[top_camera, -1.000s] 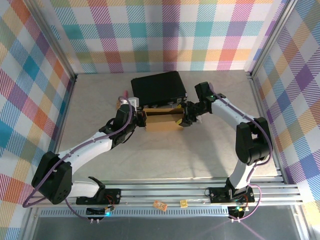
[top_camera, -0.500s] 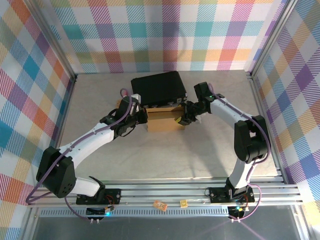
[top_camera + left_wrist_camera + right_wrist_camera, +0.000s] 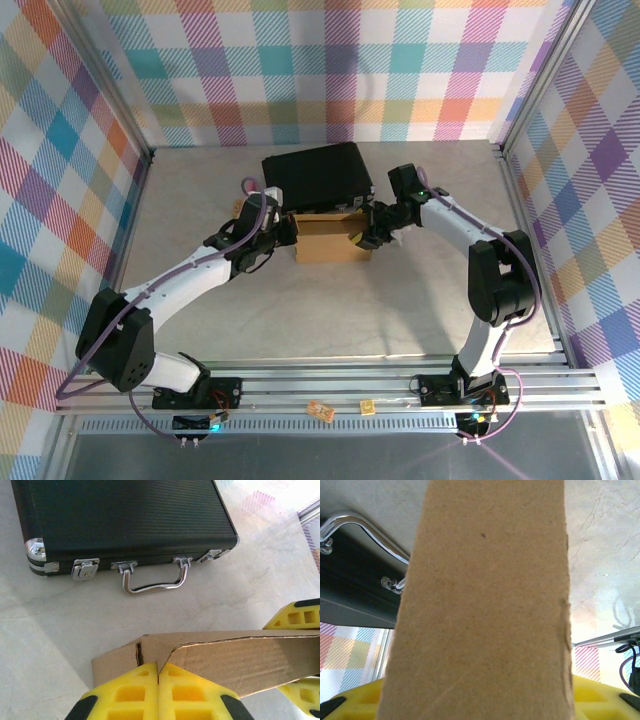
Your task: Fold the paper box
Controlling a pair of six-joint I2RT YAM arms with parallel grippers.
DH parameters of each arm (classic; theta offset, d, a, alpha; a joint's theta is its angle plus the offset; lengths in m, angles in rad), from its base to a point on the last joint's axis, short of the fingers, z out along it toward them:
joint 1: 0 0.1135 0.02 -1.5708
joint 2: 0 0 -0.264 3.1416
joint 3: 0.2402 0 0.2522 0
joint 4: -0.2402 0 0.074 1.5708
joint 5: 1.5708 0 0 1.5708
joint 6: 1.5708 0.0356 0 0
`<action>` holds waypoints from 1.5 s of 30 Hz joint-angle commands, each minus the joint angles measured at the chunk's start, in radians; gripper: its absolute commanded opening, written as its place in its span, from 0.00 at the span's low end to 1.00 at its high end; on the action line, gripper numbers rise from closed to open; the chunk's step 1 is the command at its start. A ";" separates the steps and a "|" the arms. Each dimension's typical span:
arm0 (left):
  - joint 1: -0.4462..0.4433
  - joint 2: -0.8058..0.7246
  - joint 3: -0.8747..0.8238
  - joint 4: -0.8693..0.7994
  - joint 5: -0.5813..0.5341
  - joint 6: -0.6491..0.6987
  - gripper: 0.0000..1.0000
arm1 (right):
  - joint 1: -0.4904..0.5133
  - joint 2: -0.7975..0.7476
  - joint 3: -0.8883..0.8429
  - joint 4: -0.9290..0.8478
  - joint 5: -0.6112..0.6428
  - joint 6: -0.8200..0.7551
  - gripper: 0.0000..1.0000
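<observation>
Left gripper fully closed against the paper box; right gripper half-open astride its end flap, can't tell if clamped.

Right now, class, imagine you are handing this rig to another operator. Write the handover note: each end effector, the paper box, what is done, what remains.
Left end effector: shut, with its fingertips at the left end of the paper box.
Right end effector: jaws apart astride the box's right-end flap; I cannot tell whether they are clamped.
Box: on the table, just in front of the black case.
Done: the box is partly formed, with a long wall standing.
Left: probably finishing the folds and tucking in the flaps.
</observation>
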 commanded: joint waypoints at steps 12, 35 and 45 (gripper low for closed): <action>0.003 0.015 -0.017 -0.072 0.013 0.115 0.00 | 0.000 0.026 0.033 -0.025 0.008 0.009 0.52; 0.001 -0.019 -0.105 0.029 0.086 0.015 0.25 | 0.000 0.048 0.059 -0.043 0.015 -0.022 0.49; 0.006 -0.111 -0.095 -0.017 0.127 -0.137 0.58 | 0.000 0.052 0.058 -0.043 0.014 -0.022 0.49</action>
